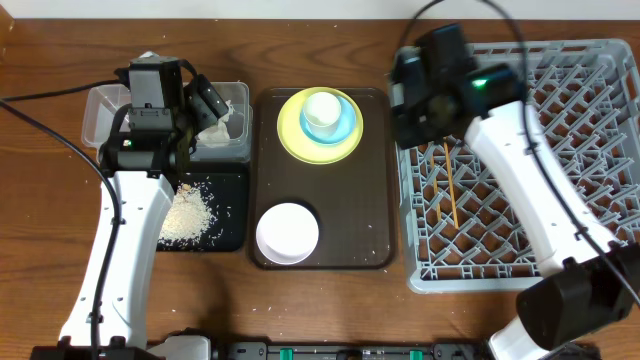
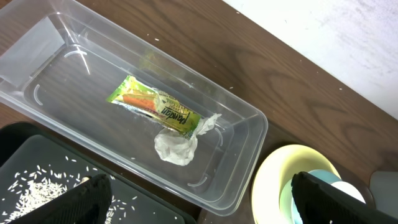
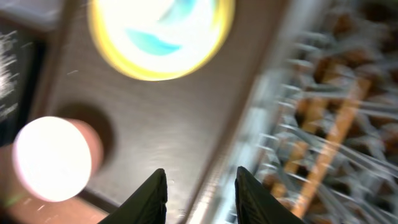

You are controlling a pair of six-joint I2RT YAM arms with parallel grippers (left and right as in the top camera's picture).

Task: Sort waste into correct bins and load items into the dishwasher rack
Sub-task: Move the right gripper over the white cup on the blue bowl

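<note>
Since wrapper (image 2: pixel 155 107) and tissue (image 2: pixel 177 148) lie in clear tub (image 2: pixel 252 121), chopsticks (image 1: pixel 448 190) in rack (image 1: pixel 590 120), dish loading in hand; right fingers (image 3: pixel 155 199) spread, empty, left fingers (image 2: pixel 87 199) likewise; next likely: grip cup (image 1: pixel 322 105) stacked on plate (image 1: pixel 290 140).

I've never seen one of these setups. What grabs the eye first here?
The big grey rack on the right, with wooden chopsticks lying in it, dominates. In the middle, a bright yellow plate carrying a blue bowl sits on the brown tray. At left, a clear tub holds a green wrapper and a white tissue.
</note>
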